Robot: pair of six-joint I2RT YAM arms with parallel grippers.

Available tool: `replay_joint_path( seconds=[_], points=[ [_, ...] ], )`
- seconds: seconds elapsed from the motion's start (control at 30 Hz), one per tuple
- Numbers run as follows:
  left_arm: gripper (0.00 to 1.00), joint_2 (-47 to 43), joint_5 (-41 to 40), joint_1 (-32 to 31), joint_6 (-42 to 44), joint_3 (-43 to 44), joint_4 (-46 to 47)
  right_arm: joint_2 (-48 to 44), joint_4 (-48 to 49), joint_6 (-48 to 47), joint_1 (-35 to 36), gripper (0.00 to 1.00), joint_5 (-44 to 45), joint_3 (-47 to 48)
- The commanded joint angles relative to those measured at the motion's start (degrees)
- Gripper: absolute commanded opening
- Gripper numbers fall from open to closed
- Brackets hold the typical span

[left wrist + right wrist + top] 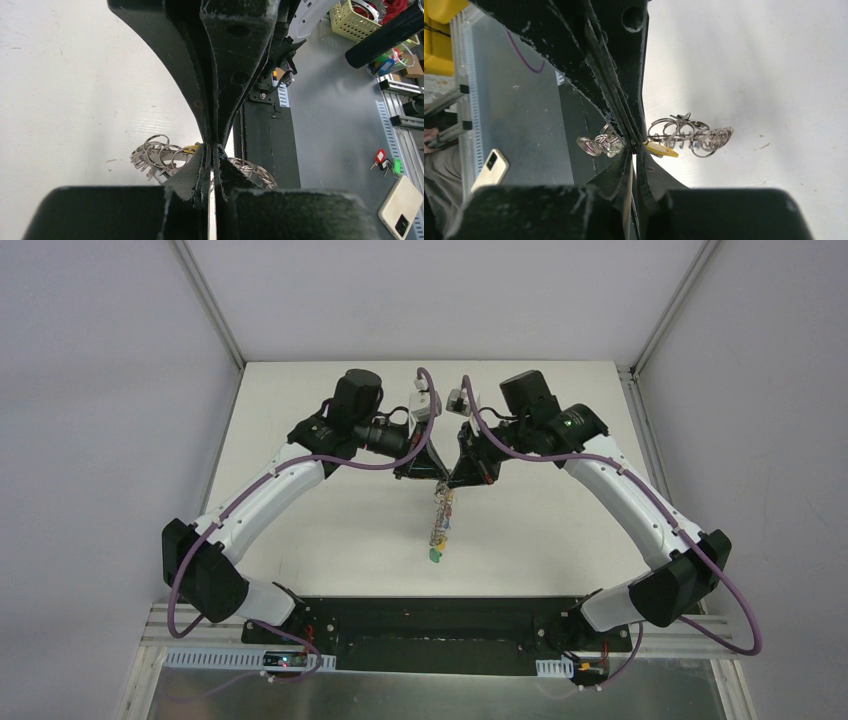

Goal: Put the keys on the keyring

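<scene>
Left tool (214, 146) and right tool (634, 142) both clamp tight on the keyring (684, 132), side by side, holding it edge-on over the desk (330, 520), keys (436, 556) dangling. Grips look thin: if either arm tugs unevenly, the ring could twist free and drop

left gripper (214, 146), right gripper (637, 142): both clamped

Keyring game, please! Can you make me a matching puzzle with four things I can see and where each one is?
Things:
1 keyring
2 yellow key
3 green key in the top view
4 phone

Places:
A on the grey surface
B pinched by the left gripper and the right gripper
C bottom end of the bunch
D just beside the right gripper's tip

Pairs: 1-B, 2-D, 3-C, 4-A
</scene>
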Motion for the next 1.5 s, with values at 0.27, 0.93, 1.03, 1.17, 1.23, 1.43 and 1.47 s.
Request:
replay_joint_path(
  seconds=[0.27,0.93,1.03,1.17,1.23,1.43,1.47],
  points=[
    [0.0,-5.0,2.0,1.7,-18.0,-3.2,15.8,-3.1,5.1,3.8,-5.1,0.19,-8.9,1.6],
    [0.0,-4.8,4.8,2.4,-42.0,-9.1,45.1,-9.0,13.8,8.4,-10.8,0.3,-18.2,-8.5],
    [0.0,-4.4,4.4,2.6,-42.0,-9.0,45.6,-9.1,15.0,9.4,-10.7,0.28,-18.6,-9.3],
    [0.0,-4.0,3.8,2.9,-41.8,-8.8,46.0,-9.1,16.0,10.4,-10.4,0.31,-18.5,-10.0],
    [0.0,-3.7,3.4,2.9,-41.5,-8.9,46.0,-9.0,16.5,10.9,-10.3,0.32,-18.6,-10.2],
    [0.0,-3.0,2.9,2.9,-41.4,-9.1,46.4,-8.2,17.2,11.9,-9.1,0.38,-17.8,-9.8],
    [0.0,-2.9,2.9,2.9,-41.4,-9.1,46.5,-8.1,17.2,11.9,-8.9,0.4,-17.7,-9.8]
  ],
)
